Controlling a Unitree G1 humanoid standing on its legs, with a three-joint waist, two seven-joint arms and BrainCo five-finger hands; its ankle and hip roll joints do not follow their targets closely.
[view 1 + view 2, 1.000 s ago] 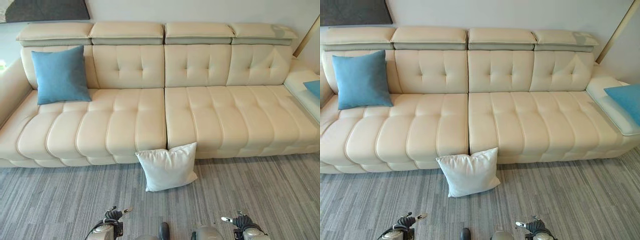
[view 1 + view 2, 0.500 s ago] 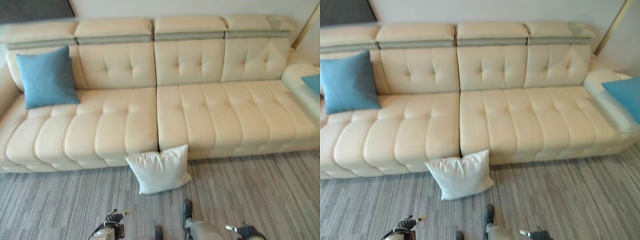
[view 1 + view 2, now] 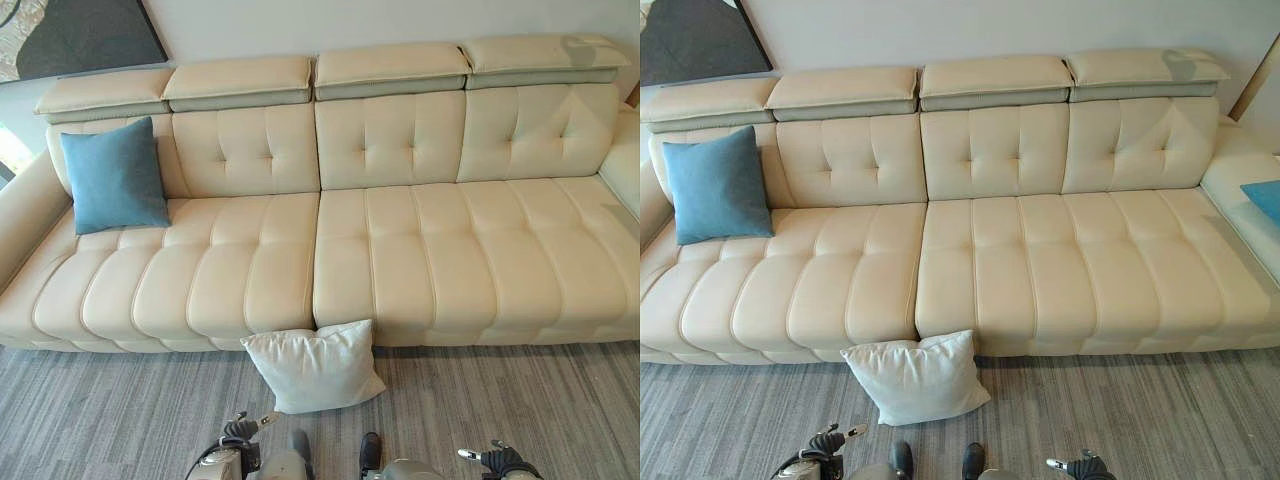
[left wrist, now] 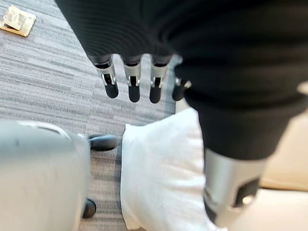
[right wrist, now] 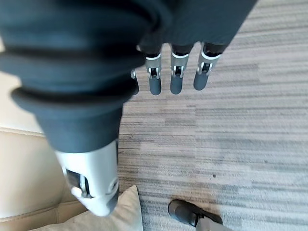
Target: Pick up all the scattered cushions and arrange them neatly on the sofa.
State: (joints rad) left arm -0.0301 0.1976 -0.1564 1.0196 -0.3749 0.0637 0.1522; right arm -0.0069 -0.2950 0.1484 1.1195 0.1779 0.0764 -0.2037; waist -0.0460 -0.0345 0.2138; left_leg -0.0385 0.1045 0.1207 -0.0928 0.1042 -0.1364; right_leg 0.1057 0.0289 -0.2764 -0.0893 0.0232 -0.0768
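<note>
A white cushion [image 3: 314, 366] lies on the grey carpet, leaning against the front of the cream sofa [image 3: 420, 250] near its middle seam. It also shows as the white cushion [image 4: 161, 178] in the left wrist view and as a corner [image 5: 103, 219] in the right wrist view. One blue cushion [image 3: 113, 176] stands upright against the sofa's left backrest. Another blue cushion [image 3: 1265, 198] lies on the sofa's right end. My left hand [image 4: 132, 82] hangs low above the carpet, fingers straight, holding nothing. My right hand [image 5: 175, 77] hangs likewise, open and empty.
Grey striped carpet [image 3: 520, 400] runs in front of the sofa. A dark framed picture [image 3: 80, 35] hangs on the wall at the upper left. A small tan square object [image 4: 18, 20] lies on the carpet in the left wrist view.
The camera has shifted, so the sofa and white cushion sit lower in the picture. Both hands stay low and empty.
</note>
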